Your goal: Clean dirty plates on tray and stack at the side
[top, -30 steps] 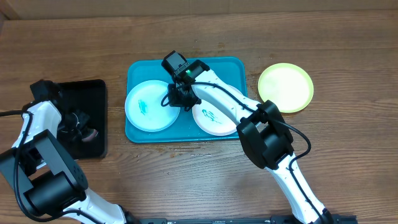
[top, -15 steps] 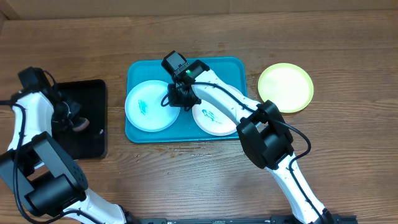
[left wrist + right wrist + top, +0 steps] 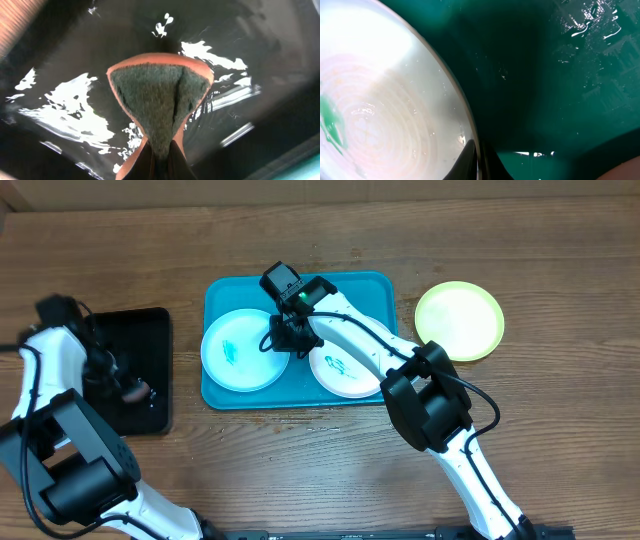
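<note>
The turquoise tray [image 3: 372,293] holds the light blue plate [image 3: 236,356] on its left and the white plate [image 3: 352,378] on its right, each with a teal-green smear. The yellow-green plate [image 3: 459,321] lies on the table right of the tray. My right gripper [image 3: 286,340] is shut on the light blue plate's right rim; the right wrist view shows that rim between the fingers [image 3: 479,165], the plate [image 3: 385,100] and the tray floor [image 3: 545,90]. My left gripper [image 3: 124,387] is shut on a folded orange sponge [image 3: 160,100] with a dark scouring face, over the black tray [image 3: 152,330].
The black tray is wet and glossy in the left wrist view [image 3: 75,60]. It stands left of the turquoise tray with a strip of bare wood between them. The right arm reaches across the white plate. Wooden table lies all around.
My left gripper has shifted about over the black tray with the sponge, first back and left, then forward and right again. The right arm and the plates have not moved.
</note>
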`<state>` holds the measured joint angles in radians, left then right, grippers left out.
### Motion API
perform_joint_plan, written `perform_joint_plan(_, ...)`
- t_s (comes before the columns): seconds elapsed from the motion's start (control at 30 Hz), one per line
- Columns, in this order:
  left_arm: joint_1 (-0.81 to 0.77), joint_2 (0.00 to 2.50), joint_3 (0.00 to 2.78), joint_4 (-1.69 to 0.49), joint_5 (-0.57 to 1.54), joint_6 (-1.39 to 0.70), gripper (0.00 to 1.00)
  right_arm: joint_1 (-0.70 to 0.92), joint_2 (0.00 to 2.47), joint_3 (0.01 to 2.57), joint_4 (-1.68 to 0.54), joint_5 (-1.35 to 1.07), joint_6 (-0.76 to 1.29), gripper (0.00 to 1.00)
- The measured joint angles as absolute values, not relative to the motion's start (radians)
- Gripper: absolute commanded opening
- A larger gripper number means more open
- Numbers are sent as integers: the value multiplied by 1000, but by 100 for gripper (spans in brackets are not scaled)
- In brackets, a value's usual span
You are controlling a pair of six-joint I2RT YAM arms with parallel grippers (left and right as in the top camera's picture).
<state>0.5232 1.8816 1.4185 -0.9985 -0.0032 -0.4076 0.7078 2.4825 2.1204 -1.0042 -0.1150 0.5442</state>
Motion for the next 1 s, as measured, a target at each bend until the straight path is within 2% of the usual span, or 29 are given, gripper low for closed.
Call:
perform_joint_plan(0.17, 516, 1869, 1597, -1129, 75, -332, 4, 708, 2482, 2120, -1003, -116, 543, 4)
perform_joint_plan(0.37, 428, 1854, 1605, -1145, 208, -251, 4, 711, 2482, 2120, -1002, -117, 543, 4)
perform_joint_plan(0.73, 127, 1853, 1427, -1016, 266, -228, 4, 741, 2474, 2121, -1033, 2, 599, 4)
perform_joint_plan(1.0, -2, 1853, 1370, -902, 258, -255, 4, 741, 2466, 2123, -1100, 73, 656, 4)
